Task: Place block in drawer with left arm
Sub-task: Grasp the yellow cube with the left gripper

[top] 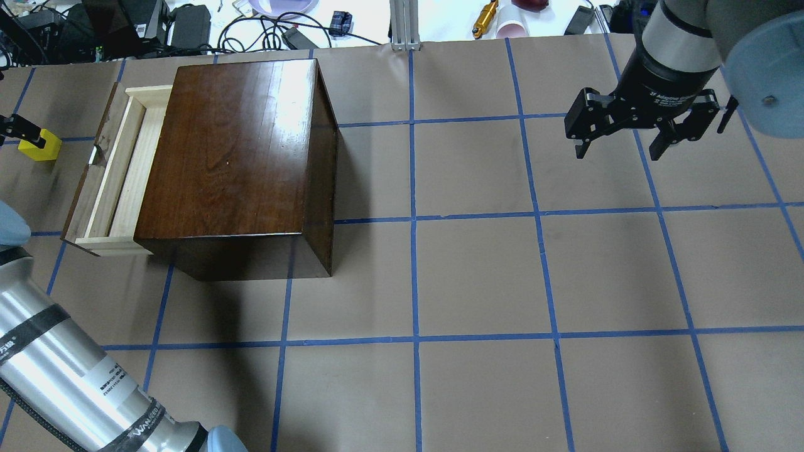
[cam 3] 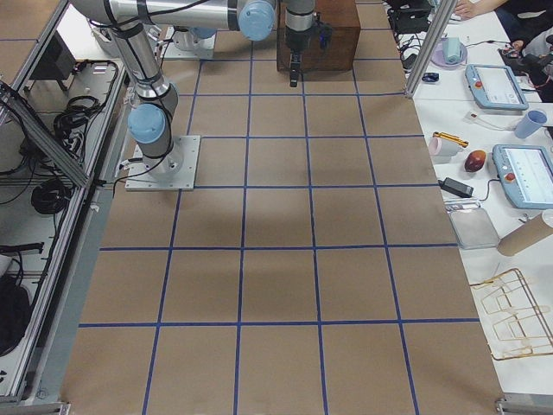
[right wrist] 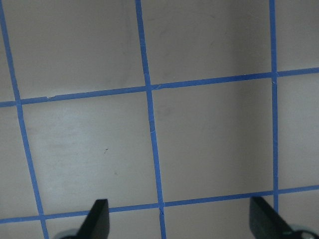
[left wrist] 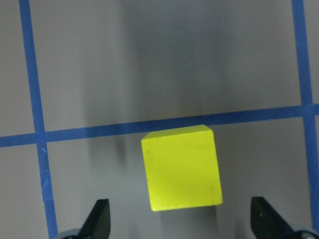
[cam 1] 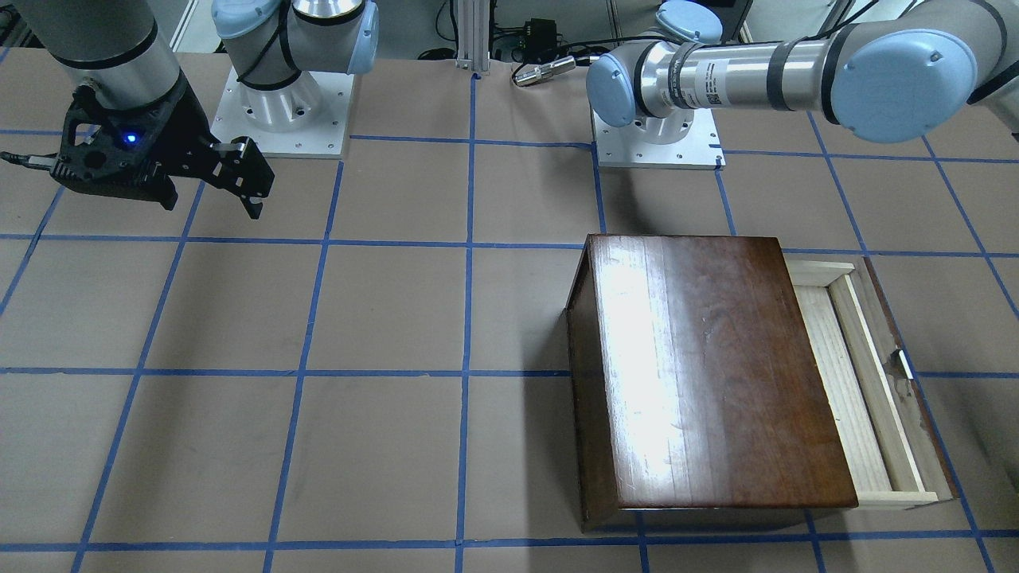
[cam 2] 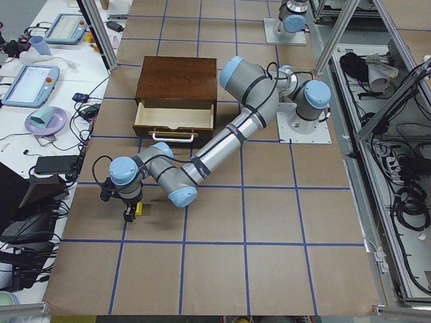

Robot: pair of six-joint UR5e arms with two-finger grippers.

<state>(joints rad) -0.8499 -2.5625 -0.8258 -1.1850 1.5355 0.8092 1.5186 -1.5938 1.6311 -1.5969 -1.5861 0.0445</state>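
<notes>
The yellow block (left wrist: 182, 168) sits on the brown table paper just below a blue tape line. It also shows at the far left of the overhead view (top: 39, 145). My left gripper (left wrist: 182, 223) is open over it, with one fingertip on each side and not touching it. The drawer (top: 116, 169) is pulled partly out of the dark wooden box (top: 232, 144) and faces the block; its pale tray looks empty. My right gripper (top: 619, 149) is open and empty above the table on the far side from the box.
The box (cam 1: 708, 366) stands between the block and the wide taped table area. The left arm's long silver forearm (top: 69, 376) reaches across the near left corner. Cables, tablets and cups (top: 496, 19) lie beyond the table's far edge.
</notes>
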